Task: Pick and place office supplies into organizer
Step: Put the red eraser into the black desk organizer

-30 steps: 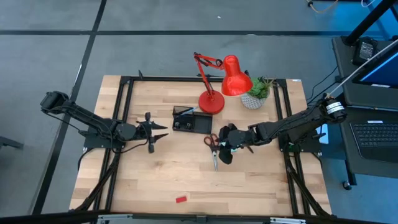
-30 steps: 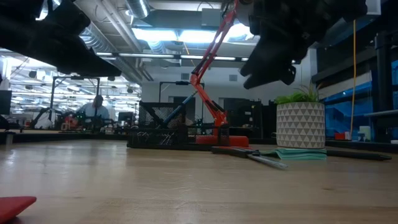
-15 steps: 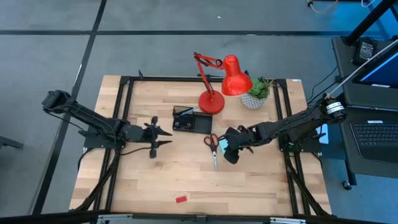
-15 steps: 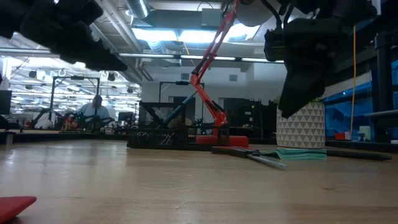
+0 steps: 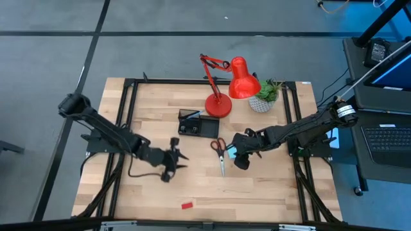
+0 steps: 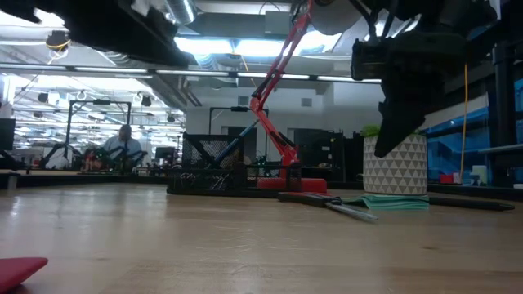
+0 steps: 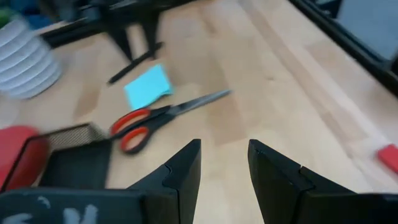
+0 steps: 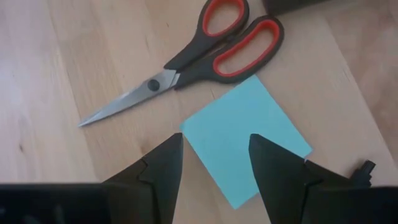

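Note:
The red-handled scissors [image 5: 219, 149] lie flat on the table right of the black organizer [image 5: 198, 124], and the cyan sticky-note pad [image 8: 245, 138] lies beside their handles. My right gripper [image 5: 239, 156] hangs open over the pad [image 6: 392, 202], clear of it in the low view [image 6: 399, 122], its fingers [image 8: 163, 163] either side of the pad's corner. My left gripper [image 5: 174, 158] is open in the air near the table's middle, facing the scissors [image 7: 155, 118] and pad [image 7: 148, 87]. A small red block [image 5: 187, 206] lies near the near edge. A light-blue pen [image 6: 237, 143] leans in the organizer [image 6: 208, 175].
The red desk lamp's base [image 5: 218, 106] stands just behind the organizer, and the potted plant [image 5: 262, 99] to its right. Black frame rails [image 5: 128, 115] run along the table's left and right sides. Bare wood lies between the scissors and the red block [image 7: 388, 155].
My left gripper has swung from beside the organizer toward the table's near edge and to the right. My right gripper has shifted slightly right over the cyan pad, tipped its fingers downward and come lower. Scissors, pad and block have stayed put.

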`<act>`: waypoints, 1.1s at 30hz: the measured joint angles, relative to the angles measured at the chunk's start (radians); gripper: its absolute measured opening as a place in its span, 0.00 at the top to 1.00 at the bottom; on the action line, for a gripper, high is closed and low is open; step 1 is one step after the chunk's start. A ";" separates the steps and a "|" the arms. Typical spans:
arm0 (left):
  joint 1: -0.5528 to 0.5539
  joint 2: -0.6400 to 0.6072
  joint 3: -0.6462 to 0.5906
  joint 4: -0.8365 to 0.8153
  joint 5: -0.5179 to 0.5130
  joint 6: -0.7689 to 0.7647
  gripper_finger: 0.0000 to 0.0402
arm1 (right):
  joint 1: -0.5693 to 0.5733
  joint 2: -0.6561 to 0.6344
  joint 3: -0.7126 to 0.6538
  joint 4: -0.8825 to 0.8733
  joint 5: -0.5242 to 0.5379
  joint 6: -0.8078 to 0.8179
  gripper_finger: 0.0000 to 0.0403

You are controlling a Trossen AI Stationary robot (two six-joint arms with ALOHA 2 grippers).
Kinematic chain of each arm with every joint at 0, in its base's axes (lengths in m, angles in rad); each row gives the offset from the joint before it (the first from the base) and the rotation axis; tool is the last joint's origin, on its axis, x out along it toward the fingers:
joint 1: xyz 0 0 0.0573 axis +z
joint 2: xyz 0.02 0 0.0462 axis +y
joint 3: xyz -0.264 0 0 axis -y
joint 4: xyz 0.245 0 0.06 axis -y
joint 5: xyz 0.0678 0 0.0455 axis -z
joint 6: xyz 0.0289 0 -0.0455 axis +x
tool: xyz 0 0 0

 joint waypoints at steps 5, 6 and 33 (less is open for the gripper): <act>-0.071 0.114 0.085 0.002 -0.001 -0.059 0.66 | 0.000 0.000 0.000 0.000 0.000 -0.017 0.54; -0.082 0.135 0.104 0.002 -0.001 -0.093 0.65 | 0.000 0.000 0.000 0.000 0.000 -0.028 0.54; -0.300 0.518 0.539 -0.313 -0.026 -0.476 0.53 | 0.000 0.000 0.000 0.022 0.088 -0.065 0.54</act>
